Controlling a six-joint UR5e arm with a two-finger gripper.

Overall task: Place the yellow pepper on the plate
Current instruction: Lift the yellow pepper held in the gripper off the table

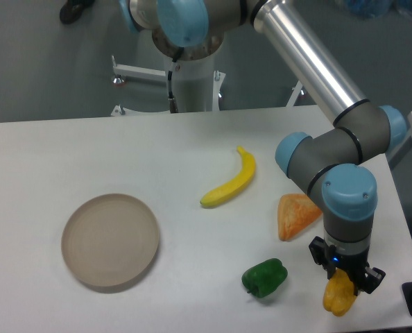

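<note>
The small, blocky yellow-orange bell pepper (338,294) sits at the lower right of the frame, its skin smooth and slightly glossy, its lower half showing below the black two-finger tool (345,275). The tool's fingers are closed around the pepper's upper part, so its stem is hidden. Whether the pepper touches the white bench (88,152) I cannot tell.

The round, flat beige-tan plate (110,240) with a low rim lies at the lower left, well apart from the pepper, matte and bare.

Counted: one yellow pepper, one plate, one long curved yellow banana (229,180) near the centre, one lumpy glossy green bell pepper (264,277) at lower centre-right, and one orange wedge-shaped piece (295,214) with a mottled surface, just beside the arm's grey wrist.
</note>
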